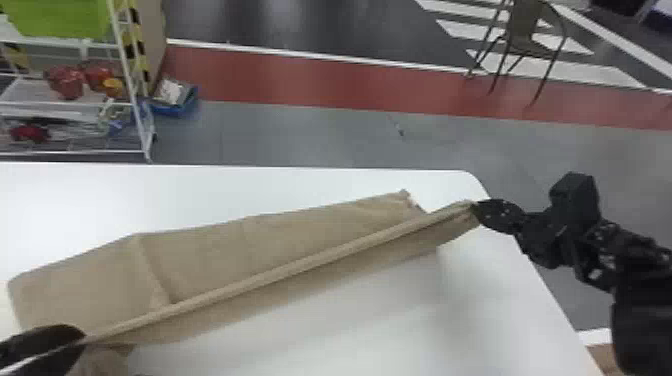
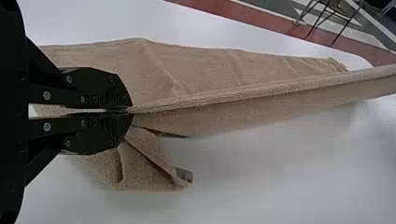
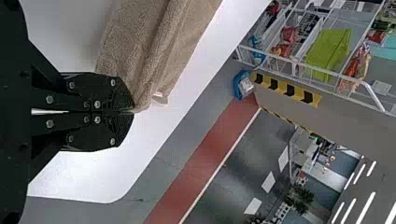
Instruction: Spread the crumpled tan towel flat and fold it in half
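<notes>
Tan towel — white table — edging striped yellow and black.

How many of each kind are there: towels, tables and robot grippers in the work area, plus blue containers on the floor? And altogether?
Tan towel: 1
White table: 1
Left gripper and right gripper: 2
Blue container: 1
Total: 5

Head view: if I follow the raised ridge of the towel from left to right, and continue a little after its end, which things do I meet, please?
The left fingers → the tan towel, pulled up into a ridge → the right fingers → the black right arm.
</notes>
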### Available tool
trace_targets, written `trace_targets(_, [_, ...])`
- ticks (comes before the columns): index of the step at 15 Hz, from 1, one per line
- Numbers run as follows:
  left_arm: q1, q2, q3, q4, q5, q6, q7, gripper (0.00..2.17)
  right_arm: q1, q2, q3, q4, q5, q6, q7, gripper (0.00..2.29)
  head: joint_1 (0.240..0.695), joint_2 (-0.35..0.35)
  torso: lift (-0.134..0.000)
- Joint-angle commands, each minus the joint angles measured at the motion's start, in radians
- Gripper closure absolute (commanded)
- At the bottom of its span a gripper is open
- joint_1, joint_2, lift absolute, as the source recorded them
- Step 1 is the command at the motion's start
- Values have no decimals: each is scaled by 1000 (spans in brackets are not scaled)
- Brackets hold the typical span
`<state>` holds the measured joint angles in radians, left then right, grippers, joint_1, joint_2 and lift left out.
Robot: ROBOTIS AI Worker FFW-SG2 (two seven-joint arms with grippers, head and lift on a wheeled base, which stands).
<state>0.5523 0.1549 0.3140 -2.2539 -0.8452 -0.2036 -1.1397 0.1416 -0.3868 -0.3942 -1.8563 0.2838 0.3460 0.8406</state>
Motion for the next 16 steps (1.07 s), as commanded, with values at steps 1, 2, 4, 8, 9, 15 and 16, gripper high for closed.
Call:
trace_targets(1, [11, 0, -4, 7, 8, 7, 9, 370, -2, 2, -14, -1, -28, 18, 5, 1301, 695, -232, -123])
trace_targets(2, [11, -1, -13, 8, 6, 7, 48, -2, 0, 5, -11, -11, -38, 43, 11, 1301, 695, -235, -123])
trace_targets(4, [11, -9, -27, 1, 3, 7, 95, -2, 9, 16, 9, -34, -41, 64, 14, 1301, 695, -237, -123])
trace_targets(8, [78, 0, -92, -102, 9, 212, 80, 46, 6, 23, 34, -46, -37, 74, 12, 1301, 695, -228, -123])
trace_targets(9, [83, 2, -128, -119, 9, 344, 97, 117, 1, 23, 41, -46, -34, 74, 11, 1301, 695, -229, -123])
trace_targets(15, [81, 14, -296, -138, 0, 663, 213, 211, -47, 34, 92, -1, -17, 77, -3, 1301, 695, -200, -123])
trace_targets(16, [78, 14, -308, -138, 1, 666, 218, 211, -53, 37, 101, 5, -20, 80, -14, 1301, 695, -200, -123])
